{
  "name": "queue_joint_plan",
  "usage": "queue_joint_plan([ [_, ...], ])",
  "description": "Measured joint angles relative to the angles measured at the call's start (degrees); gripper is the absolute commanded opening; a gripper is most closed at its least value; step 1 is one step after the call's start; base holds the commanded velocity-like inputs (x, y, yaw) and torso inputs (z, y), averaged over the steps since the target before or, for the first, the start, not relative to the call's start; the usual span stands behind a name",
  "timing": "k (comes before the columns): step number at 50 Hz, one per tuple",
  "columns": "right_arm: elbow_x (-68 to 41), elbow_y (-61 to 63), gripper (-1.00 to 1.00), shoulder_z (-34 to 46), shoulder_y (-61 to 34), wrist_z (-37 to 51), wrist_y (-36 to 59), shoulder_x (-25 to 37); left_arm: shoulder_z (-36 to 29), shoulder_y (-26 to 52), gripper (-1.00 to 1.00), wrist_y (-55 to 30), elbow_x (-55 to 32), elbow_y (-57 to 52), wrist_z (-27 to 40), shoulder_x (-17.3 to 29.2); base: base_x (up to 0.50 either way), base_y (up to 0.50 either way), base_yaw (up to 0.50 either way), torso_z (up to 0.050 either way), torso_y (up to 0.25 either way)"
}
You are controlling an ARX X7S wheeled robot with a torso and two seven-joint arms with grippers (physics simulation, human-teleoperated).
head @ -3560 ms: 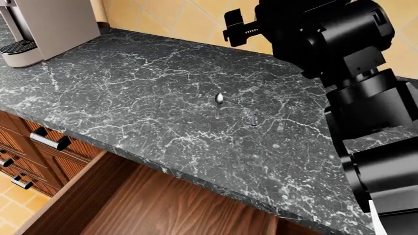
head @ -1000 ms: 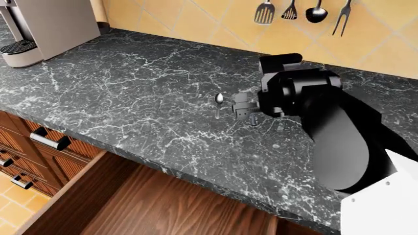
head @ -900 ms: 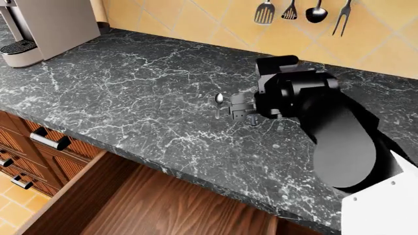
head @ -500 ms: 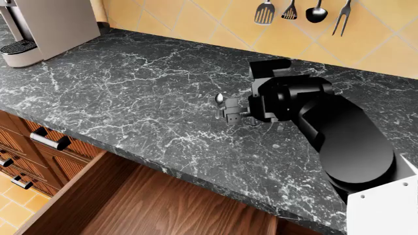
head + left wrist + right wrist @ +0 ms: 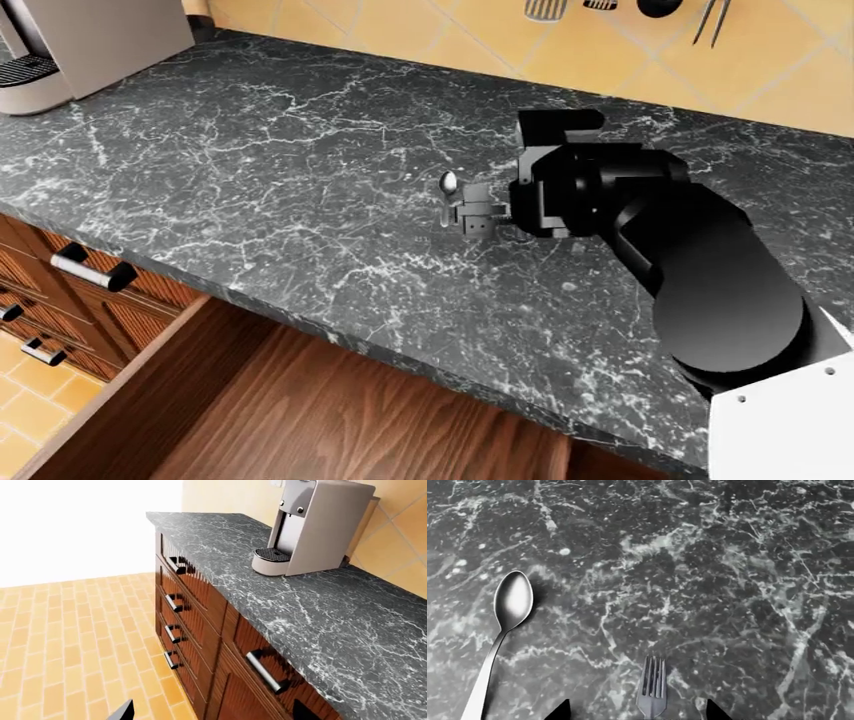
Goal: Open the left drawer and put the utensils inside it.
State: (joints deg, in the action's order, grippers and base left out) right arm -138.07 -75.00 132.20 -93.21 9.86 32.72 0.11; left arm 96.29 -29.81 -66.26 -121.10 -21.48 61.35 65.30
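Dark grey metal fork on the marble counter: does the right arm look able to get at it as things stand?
Probably yes. The right gripper hangs over the dark grey fork, whose tines lie between the open fingertips in the wrist view. Only the shiny silver spoon lies beside it, apart.

Right hand [image 5: 473,216] hangs low, fingers [image 5: 712,709] spread apart.

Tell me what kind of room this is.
Most likely a kitchen, rendered in simulation: a dark marble countertop holding a coffee machine, wood drawers below, and cooking utensils hung on the tiled wall.
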Motion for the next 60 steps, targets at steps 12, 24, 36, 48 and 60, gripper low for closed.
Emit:
queue_joint_plan([
  [12,-7.2,0.0,1.0,7.7,-0.4,-0.9,-0.7,-0.1,-0.1,0.6,1.0,0.1,0.2,-0.1,0.0,-0.2,0.0,0.0,0.0,0.0,-0.004],
  [24,-13.2,0.0,-1.0,13.8,-0.7,-1.1,-1.4,-0.1,-1.0,1.1,1.0,0.6,0.3,-0.3,0.0,-0.2,0.0,0.0,0.0,0.0,-0.005],
  [36,-16.3,0.0,-1.0,16.3,-0.5,-0.3,-2.5,-0.1,-1.3,1.4,1.0,0.7,0.3,-0.5,0.0,-0.3,0.0,0.0,0.0,0.0,-0.005],
  [48,-17.0,0.0,-1.0,17.1,-0.2,-0.2,-3.4,-0.1,-1.6,1.8,1.0,0.5,0.4,-0.5,-0.2,-0.5,0.0,0.0,0.0,0.0,-0.005],
  [60,-16.6,0.0,-1.0,18.2,-0.1,-0.4,-4.2,-0.1,-2.5,2.1,1.0,0.9,0.5,-0.9,-0.2,-0.6,0.0,0.0,0.0,0.0,-0.003],
])
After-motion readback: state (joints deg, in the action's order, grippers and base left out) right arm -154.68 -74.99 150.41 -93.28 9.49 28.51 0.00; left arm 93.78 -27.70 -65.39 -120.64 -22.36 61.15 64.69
